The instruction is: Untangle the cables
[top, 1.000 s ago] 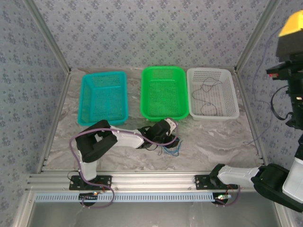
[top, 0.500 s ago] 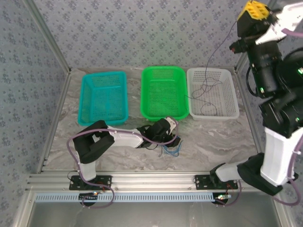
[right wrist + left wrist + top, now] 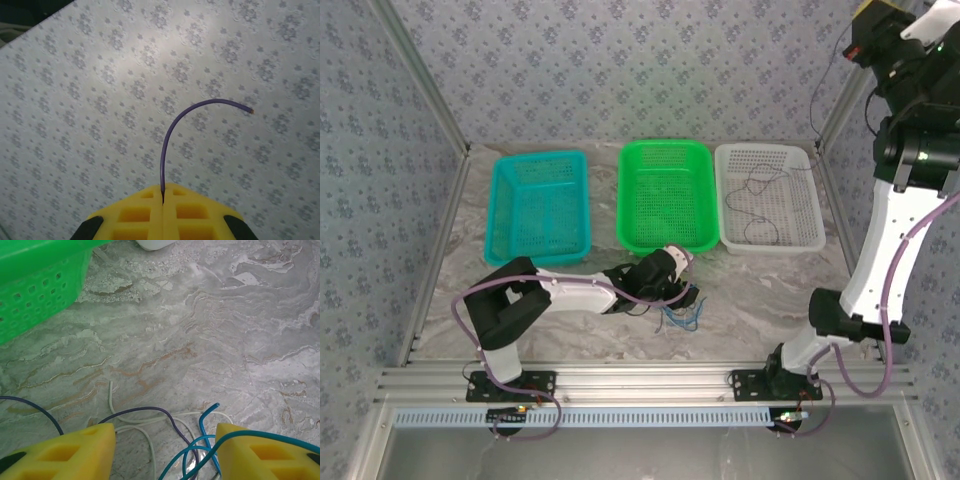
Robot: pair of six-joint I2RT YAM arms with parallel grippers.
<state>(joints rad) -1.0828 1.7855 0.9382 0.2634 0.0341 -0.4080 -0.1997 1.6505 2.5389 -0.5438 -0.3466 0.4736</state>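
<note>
Cables now sit in three places. The main tangle (image 3: 678,315) lies on the table (image 3: 770,300), near the middle. At far right the white basket (image 3: 810,240) holds one dark wire (image 3: 760,200). Your left pincer (image 3: 165,450) rests over the tangle, released, with blue, purple and pale strands lying between its fingers. Your right pincer (image 3: 163,197) is clenched on a thin purple wire (image 3: 172,130). Within the last second that arm has swung from even higher at the right to high above the far right corner. That strand looks pulled free, so you likely have to place it next.
</note>
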